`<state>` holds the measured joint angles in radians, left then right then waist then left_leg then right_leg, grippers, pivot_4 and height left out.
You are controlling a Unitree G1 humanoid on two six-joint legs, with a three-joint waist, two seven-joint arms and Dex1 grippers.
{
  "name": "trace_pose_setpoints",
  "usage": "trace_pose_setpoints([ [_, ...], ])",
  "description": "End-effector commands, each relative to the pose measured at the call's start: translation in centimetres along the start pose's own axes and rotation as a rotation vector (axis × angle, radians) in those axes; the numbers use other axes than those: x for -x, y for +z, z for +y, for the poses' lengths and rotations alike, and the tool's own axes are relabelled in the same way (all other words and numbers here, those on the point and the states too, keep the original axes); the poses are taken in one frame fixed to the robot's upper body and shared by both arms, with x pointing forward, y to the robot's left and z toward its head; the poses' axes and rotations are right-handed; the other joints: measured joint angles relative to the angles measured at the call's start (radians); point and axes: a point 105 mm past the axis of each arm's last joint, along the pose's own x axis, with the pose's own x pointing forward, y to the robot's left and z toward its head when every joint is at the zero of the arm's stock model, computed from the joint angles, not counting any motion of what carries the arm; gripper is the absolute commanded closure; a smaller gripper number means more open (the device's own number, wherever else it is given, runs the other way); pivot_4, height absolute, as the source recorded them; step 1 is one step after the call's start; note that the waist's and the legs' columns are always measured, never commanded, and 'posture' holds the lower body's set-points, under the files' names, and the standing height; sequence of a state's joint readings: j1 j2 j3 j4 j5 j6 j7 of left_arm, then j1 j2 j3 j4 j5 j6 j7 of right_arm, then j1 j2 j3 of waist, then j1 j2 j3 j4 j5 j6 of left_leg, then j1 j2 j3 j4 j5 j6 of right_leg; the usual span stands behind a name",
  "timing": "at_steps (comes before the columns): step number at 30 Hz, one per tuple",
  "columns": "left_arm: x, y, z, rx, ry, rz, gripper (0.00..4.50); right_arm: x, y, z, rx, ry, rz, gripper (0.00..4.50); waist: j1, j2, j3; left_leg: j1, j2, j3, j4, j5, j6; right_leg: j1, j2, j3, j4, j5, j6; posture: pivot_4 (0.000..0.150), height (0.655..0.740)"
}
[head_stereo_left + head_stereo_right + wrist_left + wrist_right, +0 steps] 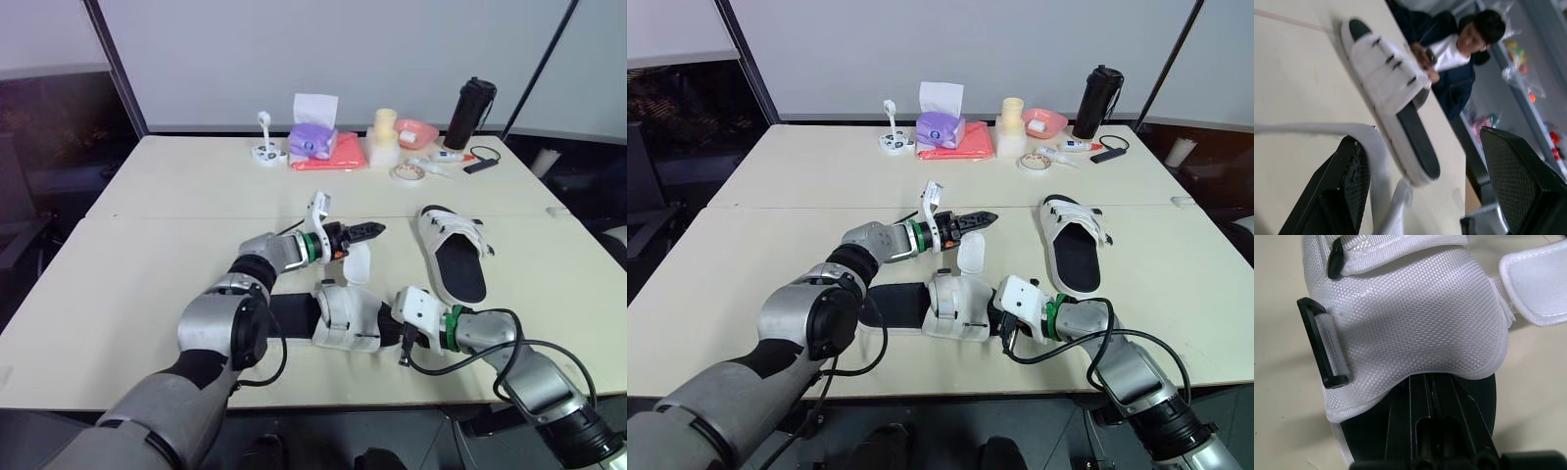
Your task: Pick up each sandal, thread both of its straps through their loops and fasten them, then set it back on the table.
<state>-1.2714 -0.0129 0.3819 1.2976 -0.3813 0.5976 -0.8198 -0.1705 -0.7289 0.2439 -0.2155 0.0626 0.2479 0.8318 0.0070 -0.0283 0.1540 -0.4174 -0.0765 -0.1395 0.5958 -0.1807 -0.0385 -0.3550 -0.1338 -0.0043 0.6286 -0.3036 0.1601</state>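
White woven sandal (1415,318), black loop (1313,340)

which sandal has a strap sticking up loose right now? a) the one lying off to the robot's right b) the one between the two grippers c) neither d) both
b: the near sandal has a white strap standing up just under the left gripper, while the other sandal has its straps lying flat across it.

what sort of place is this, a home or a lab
Likely a lab or test room, not a home: plain pale tables pushed together, a blank partition wall behind, and a seated person beside storage shelves of bagged items.
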Motion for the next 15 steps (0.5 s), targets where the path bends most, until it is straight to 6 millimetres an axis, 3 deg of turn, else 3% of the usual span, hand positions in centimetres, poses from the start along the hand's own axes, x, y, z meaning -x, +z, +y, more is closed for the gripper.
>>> trace_pose_setpoints([
  [1, -0.4, 2.6, -2.1, -0.015, -0.067, -0.093, 1.04, 0.1, -5.6, 3.1, -0.133, 0.089, 0.222, 4.50, 0.000, 0.000, 0.000, 0.000, 0.000, 0.000, 0.000, 0.000, 0.000, 0.000, 0.000, 0.000, 0.000, 0.000, 0.000, 0.150, 0.7400],
  [14, 0.5, 3.6, -2.6, -0.052, -0.123, -0.095, 1.04, -0.1, -5.6, 3.0, -0.134, 0.089, 0.221, 4.50, 0.000, 0.000, 0.000, 0.000, 0.000, 0.000, 0.000, 0.000, 0.000, 0.000, 0.000, 0.000, 0.000, 0.001, -0.001, 0.150, 0.7400],
  [15, 0.5, 3.4, -2.5, -0.059, -0.119, -0.086, 1.27, -0.1, -5.6, 3.0, -0.133, 0.089, 0.220, 4.50, 0.000, 0.000, 0.000, 0.000, 0.000, 0.000, 0.000, 0.000, 0.000, 0.000, 0.000, 0.000, 0.000, 0.001, -0.001, 0.150, 0.7400],
])
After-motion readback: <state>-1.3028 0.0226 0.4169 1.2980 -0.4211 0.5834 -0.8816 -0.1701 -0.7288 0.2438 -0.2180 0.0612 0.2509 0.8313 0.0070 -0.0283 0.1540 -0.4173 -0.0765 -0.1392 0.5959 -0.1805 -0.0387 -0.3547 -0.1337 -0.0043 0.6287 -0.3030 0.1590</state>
